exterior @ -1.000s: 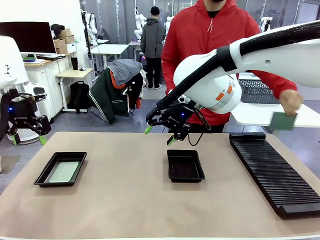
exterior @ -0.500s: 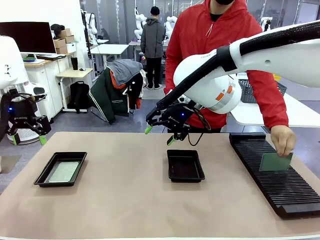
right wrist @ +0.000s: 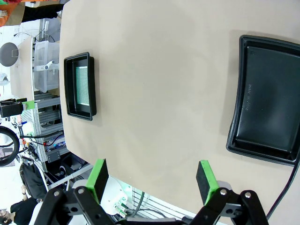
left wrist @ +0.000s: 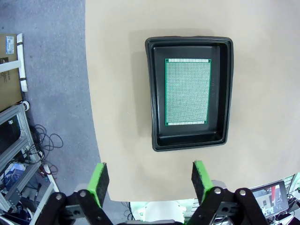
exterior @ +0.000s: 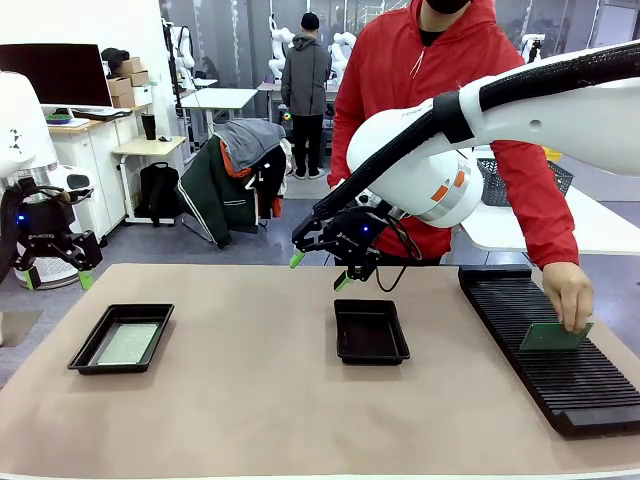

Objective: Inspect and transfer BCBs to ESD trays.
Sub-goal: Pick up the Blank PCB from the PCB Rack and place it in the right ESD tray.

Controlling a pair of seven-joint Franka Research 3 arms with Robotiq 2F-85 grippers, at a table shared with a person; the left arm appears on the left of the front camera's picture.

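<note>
Now, landmark is the empty tray (exterior: 371, 335): black, mid tabletop (exterior: 250, 410), nothing in it. The right fingers (right wrist: 206, 182) are spread wide and hold nothing. They hang in the air just above and behind the empty tray's far edge, slightly to its left. The right wrist view looks down past them at bare tabletop, with the empty tray off to one side.

The left fingers (left wrist: 98, 179) are also spread wide, holding nothing, raised, far left of the empty tray. The second tray (exterior: 84, 352), same black type, sits on the tabletop well left of the empty tray. One BCB (left wrist: 187, 91) lies flat on its floor, clear of the rim all round.

A slotted rack (exterior: 560, 385), long and black, lies right of the empty tray, apart from it. Over the rack, the person's hand (exterior: 568, 293) pinches a second BCB (exterior: 555, 337) by its top edge. That board is tilted, lower edge at the slots; cannot tell if it is seated. The person, in a red jacket, stands behind the empty tray.
</note>
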